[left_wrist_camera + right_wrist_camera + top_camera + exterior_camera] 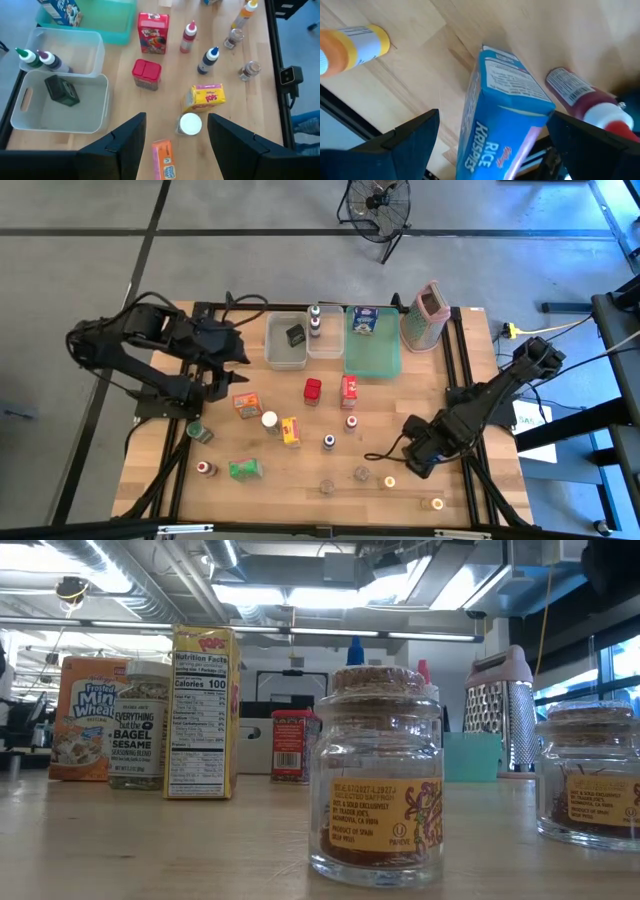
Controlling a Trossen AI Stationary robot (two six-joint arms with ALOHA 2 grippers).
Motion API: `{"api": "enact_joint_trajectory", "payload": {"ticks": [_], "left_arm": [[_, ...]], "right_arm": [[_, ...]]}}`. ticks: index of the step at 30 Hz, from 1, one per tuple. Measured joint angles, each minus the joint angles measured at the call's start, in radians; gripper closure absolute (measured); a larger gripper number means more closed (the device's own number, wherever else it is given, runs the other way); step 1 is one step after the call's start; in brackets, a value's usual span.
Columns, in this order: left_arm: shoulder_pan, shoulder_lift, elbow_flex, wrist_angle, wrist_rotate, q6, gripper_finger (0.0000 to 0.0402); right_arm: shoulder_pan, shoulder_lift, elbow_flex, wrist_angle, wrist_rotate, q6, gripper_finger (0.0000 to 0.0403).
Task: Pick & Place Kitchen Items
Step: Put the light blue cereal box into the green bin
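Now, right gripper [418, 450]: is sitting low over the table's [300, 480] near right part, its fingers [415, 142] standing wide apart.
Blue cereal box [505, 115]: is lying in the gap between those fingers, tilted. Bare wood is showing between it and one finger, and the other finger is sitting just beside its edge.
Long axis: is running lengthwise down the gap, so the fingers are facing the box's two broad sides.
Grip: is not looking clamped yet, by my judgement. Closing across the narrow width is what the next move is calling for.
Neighbours: a red-capped bottle [590, 102] is standing just beside the box and an orange-capped one [350, 45] farther off.
Left gripper [175, 120]: is hovering empty with fingers apart, well away on the far left.
Nearer arm: the right, plainly.
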Motion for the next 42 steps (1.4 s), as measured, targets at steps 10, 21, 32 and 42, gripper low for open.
{"api": "enact_joint_trajectory", "payload": {"ticks": [10, 21, 32, 42], "left_arm": [[0.000, -0.010, -0.007, 0.014, 0.000, 0.001, 0.0194], [0.000, -0.018, -0.007, 0.013, 0.002, 0.004, 0.0194], [0.000, -0.056, -0.035, 0.013, 0.001, 0.011, 0.0194], [0.002, -0.145, -0.200, 0.129, -0.001, -0.019, 0.0194]], "right_arm": [[-0.001, 0.000, -0.066, 0.123, -0.001, -0.014, 0.0039], [-0.001, 0.000, -0.073, 0.146, -0.003, 0.046, 0.0149], [-0.039, 0.000, 0.021, 0.064, 0.000, 0.061, 0.0325], [-0.171, 0.000, 0.457, -0.399, 0.077, -0.251, 0.0329]]}}
